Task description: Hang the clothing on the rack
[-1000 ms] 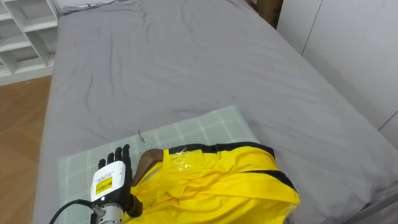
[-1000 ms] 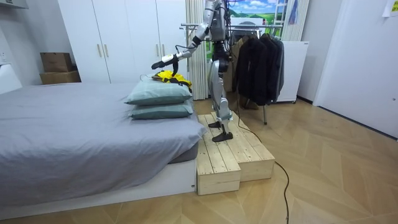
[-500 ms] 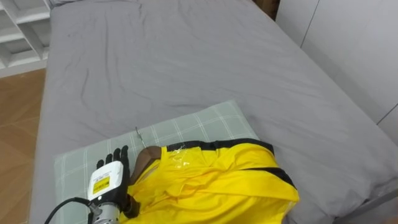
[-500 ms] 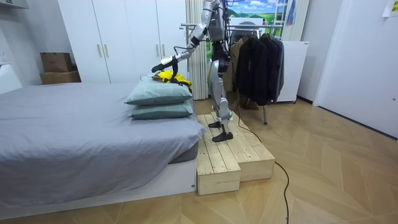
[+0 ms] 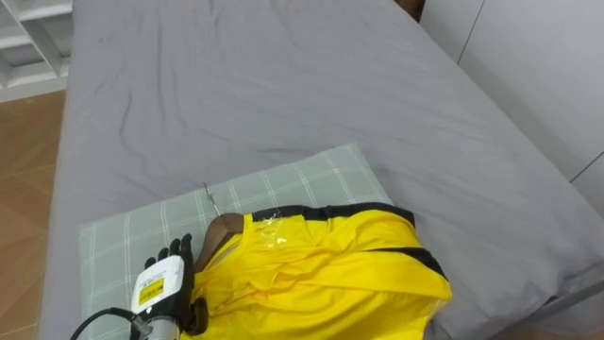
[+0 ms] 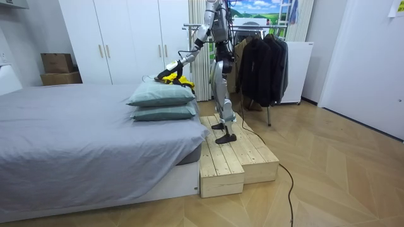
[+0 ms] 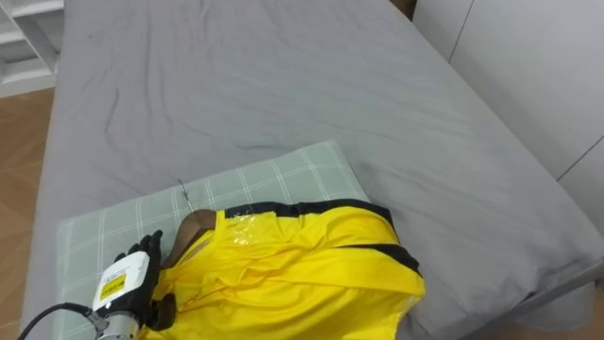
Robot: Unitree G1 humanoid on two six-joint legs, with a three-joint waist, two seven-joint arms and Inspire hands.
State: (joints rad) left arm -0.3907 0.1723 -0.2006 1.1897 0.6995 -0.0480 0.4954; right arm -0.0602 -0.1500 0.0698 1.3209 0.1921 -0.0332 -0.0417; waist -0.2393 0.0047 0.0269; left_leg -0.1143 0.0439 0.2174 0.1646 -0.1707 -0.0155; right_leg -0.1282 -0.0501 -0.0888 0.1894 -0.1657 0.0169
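Observation:
A yellow garment with black trim [image 5: 321, 274] lies crumpled on a pale green checked pillow [image 5: 293, 184] at the near end of the bed. A brown wooden hanger [image 5: 219, 234] pokes out of the garment's collar, and its thin metal hook [image 5: 209, 196] rests on the pillow. My left hand [image 5: 162, 281] sits at the garment's left edge, just beside the hanger's shoulder, with its dark fingers fairly straight and holding nothing. In the room view I stand on a wooden platform [image 6: 237, 154] beside the bed, left arm reaching down to the garment [image 6: 172, 77] on the stacked pillows.
The grey bed [image 5: 283, 85] stretches away ahead. White shelves [image 5: 28, 38] and wooden floor lie at its left. Behind me stands a clothes rack with dark coats [image 6: 262, 60], and white wardrobes [image 6: 120, 38] line the wall.
My left hand has moved lower at the garment's edge by the hanger. The eye view has shifted slightly.

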